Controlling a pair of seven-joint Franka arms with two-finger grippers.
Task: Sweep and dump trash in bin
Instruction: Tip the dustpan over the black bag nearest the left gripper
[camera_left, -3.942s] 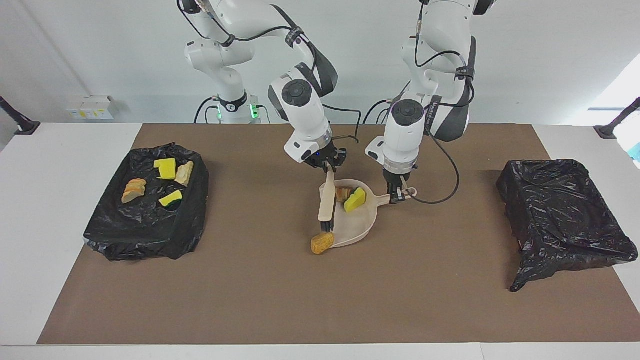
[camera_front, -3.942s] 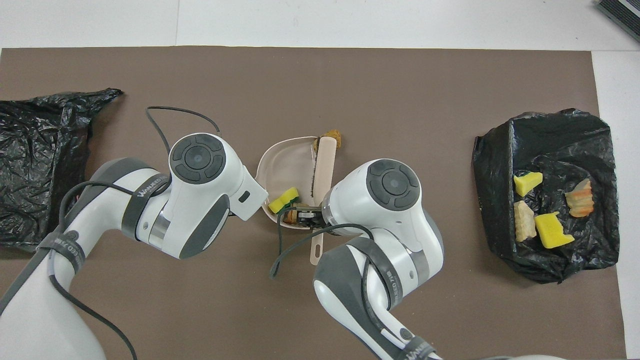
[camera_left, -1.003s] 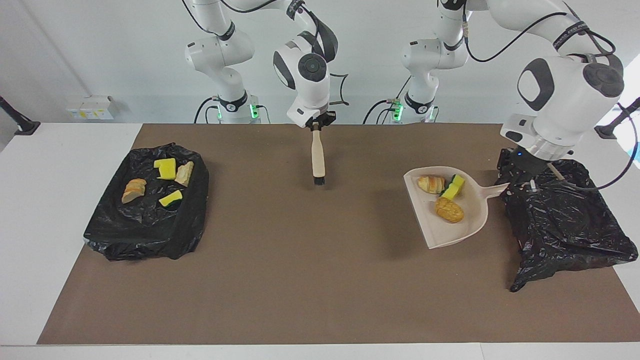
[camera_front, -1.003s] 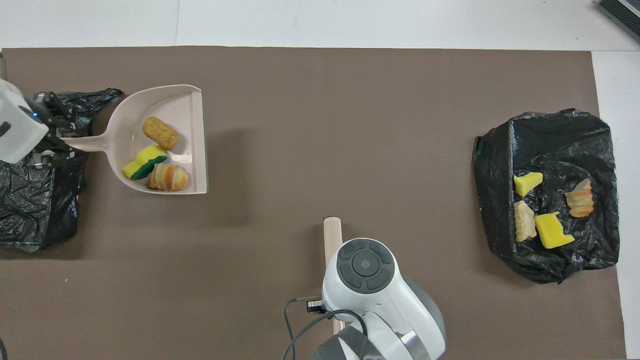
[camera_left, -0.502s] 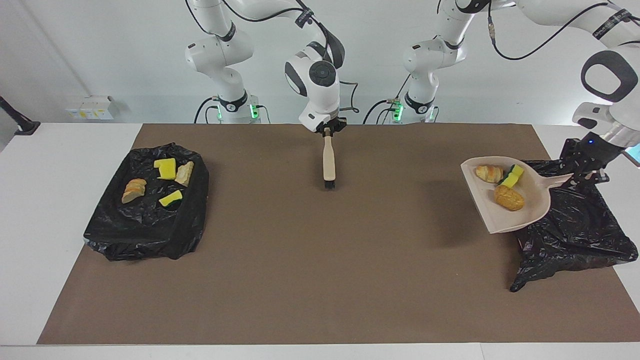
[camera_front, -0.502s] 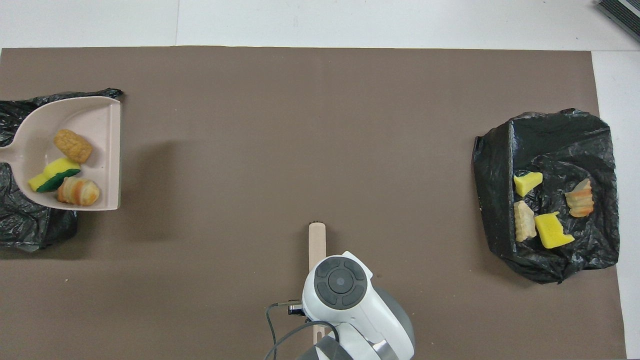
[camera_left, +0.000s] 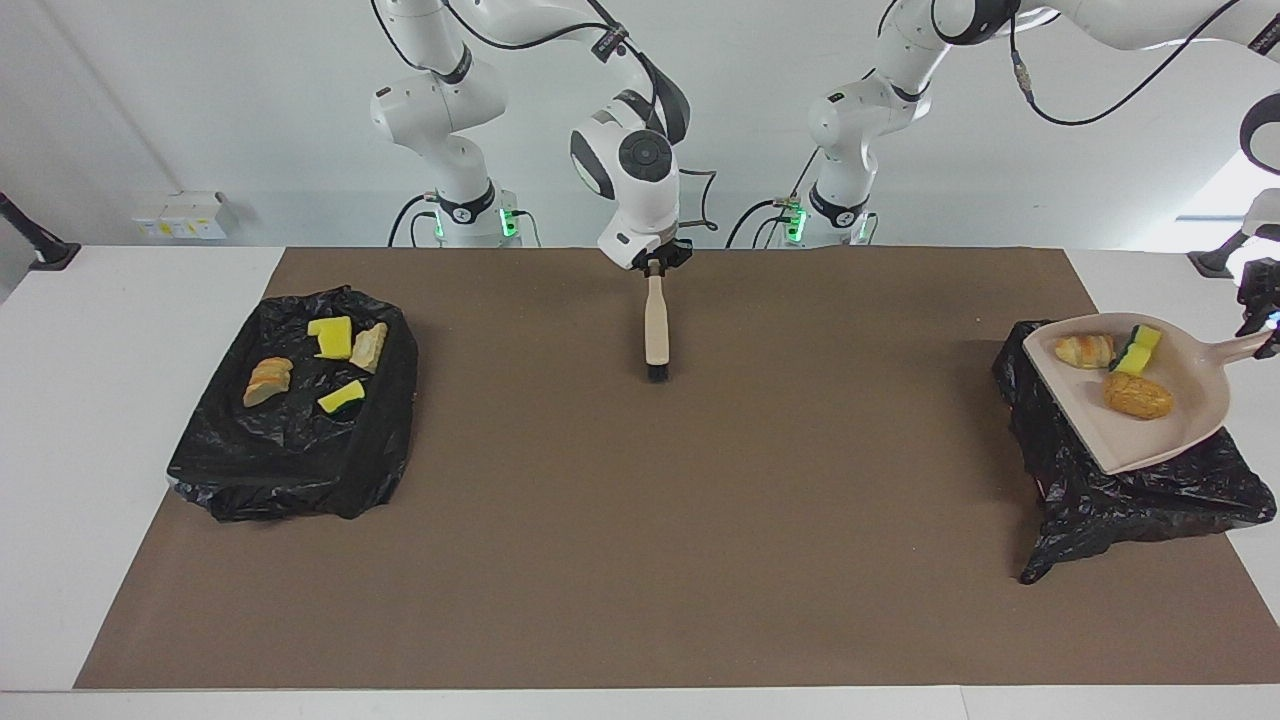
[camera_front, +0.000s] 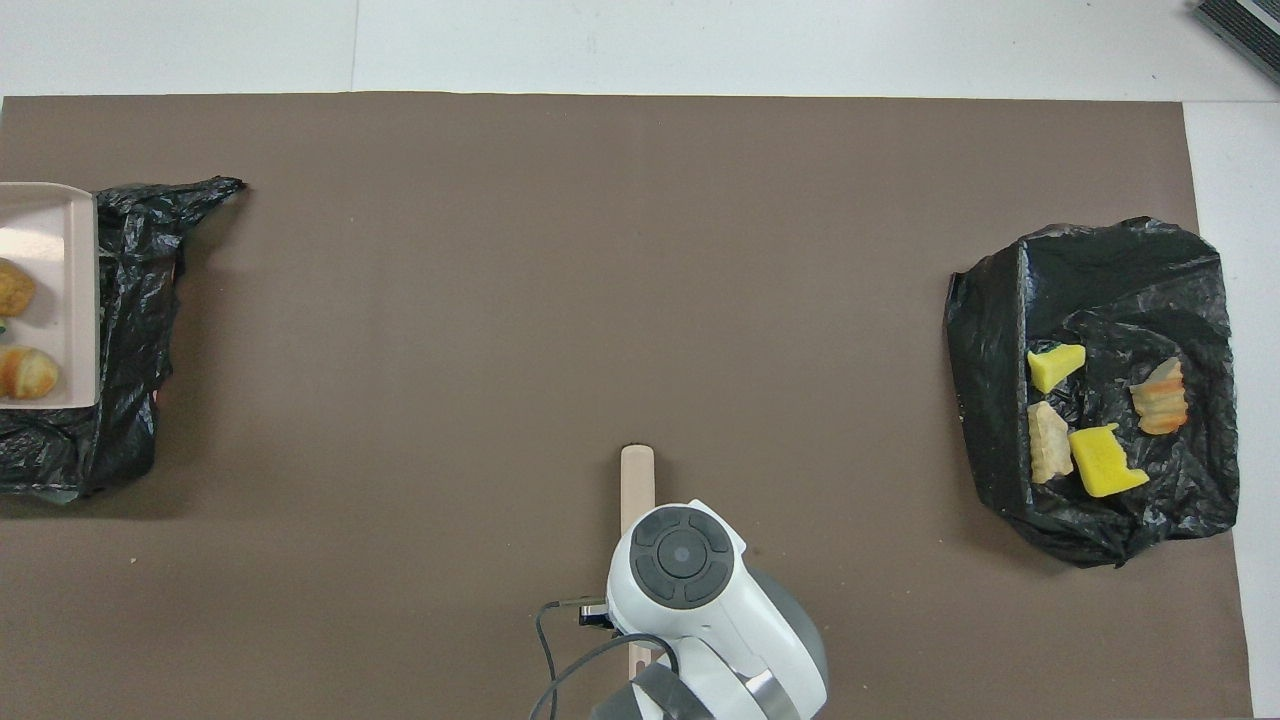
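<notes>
Two robot arms work at a white surface covered by a brown mat. A bin lined with black plastic sits at each end.

The left gripper, at the edge of the facing view, is clamped on the handle of a beige dustpan. It holds the pan in the air over the bin at the left arm's end. The pan looks close to level, so nothing has tipped out. Three pieces of trash lie in it: a striped tan lump, a yellow sponge bit with a green face, and an orange-tan lump. No trash shows in the part of that bin left uncovered.

The right gripper waits over the mat near the robots, closed on the handle of a beige brush that hangs with its black bristles down.

Four more pieces rest in the other bin at the right arm's end: two yellow sponge bits, one of them with a green face, a cream lump, and a striped tan lump.

No loose trash shows on the mat, so sweeping seems finished. The step in hand appears to be the dump. The next move likely calls for tilting the pan's open edge downward so the three pieces slide off. The pan should stay inside the bin's rim, or a lump could roll onto the mat.
</notes>
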